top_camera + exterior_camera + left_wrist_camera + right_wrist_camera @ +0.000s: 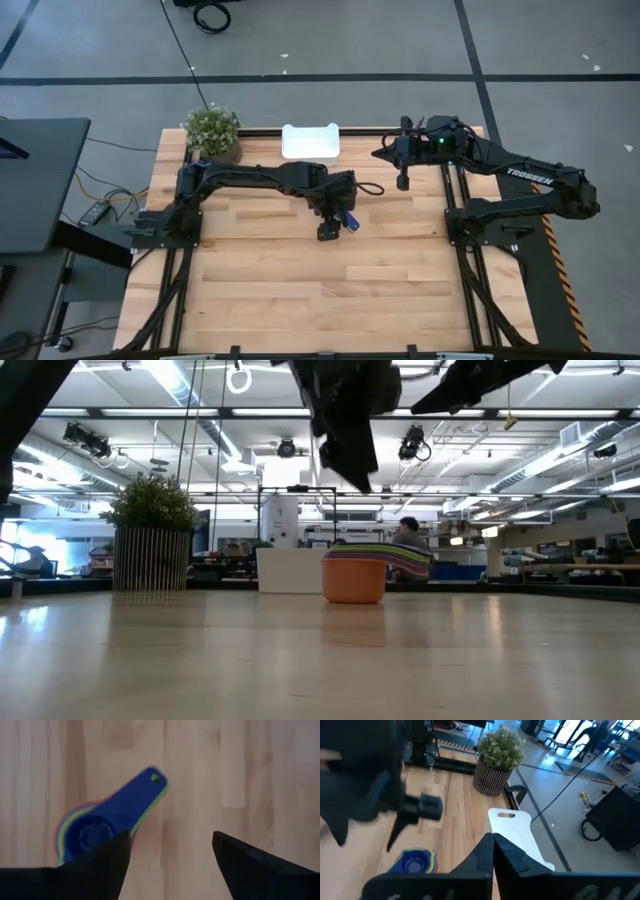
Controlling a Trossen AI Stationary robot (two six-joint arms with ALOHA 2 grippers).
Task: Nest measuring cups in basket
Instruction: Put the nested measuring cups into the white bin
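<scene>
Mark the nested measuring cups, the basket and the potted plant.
nested measuring cups [354,580], low view, orange outer bowl.
basket [311,141], high view, white rim.
potted plant [212,127], high view, its leaves.

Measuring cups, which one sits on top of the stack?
The blue cup: its bowl nests inside all the others, handle lying uppermost. The orange cup is the outermost, at the bottom, on the table.
</scene>
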